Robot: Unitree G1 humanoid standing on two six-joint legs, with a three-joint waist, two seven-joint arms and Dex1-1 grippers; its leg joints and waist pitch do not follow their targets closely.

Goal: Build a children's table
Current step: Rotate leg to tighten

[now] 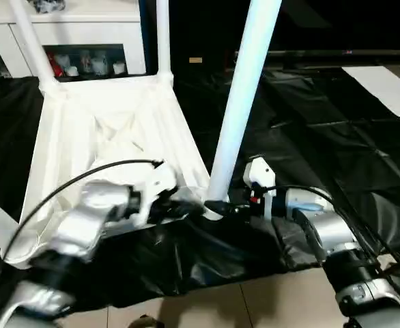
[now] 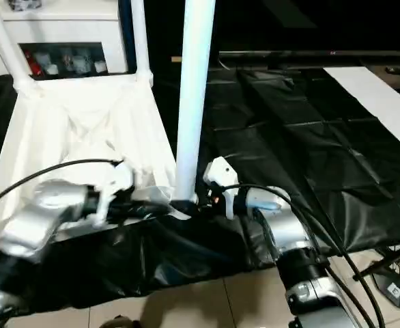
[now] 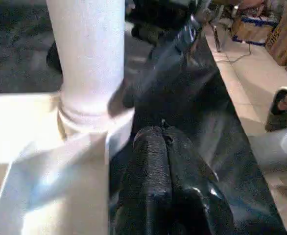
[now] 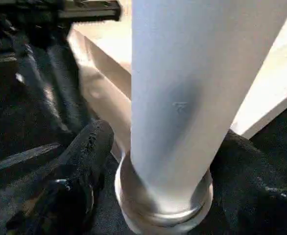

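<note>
The children's table lies upside down on a black sheet, its ribbed white underside [image 1: 111, 123] facing up. Two white legs [image 1: 162, 34] stand in the far corner sockets. A third leg [image 1: 244, 89] stands upright in the near right corner socket. My right gripper [image 4: 163, 147] is open, one black finger [image 4: 82, 166] on each side of this leg's base, just above the socket collar. My left gripper [image 1: 179, 208] is shut and empty, and its fingers [image 3: 158, 147] lie low beside the same corner, just above the black sheet next to the tabletop's edge.
A white glass-door cabinet [image 1: 84, 27] stands behind the table. The black sheet [image 1: 309, 137] spreads to the right, with a white strip [image 1: 384, 89] at its far side. Tiled floor [image 1: 254, 301] runs along the near edge. Cardboard boxes [image 3: 280, 29] stand further off.
</note>
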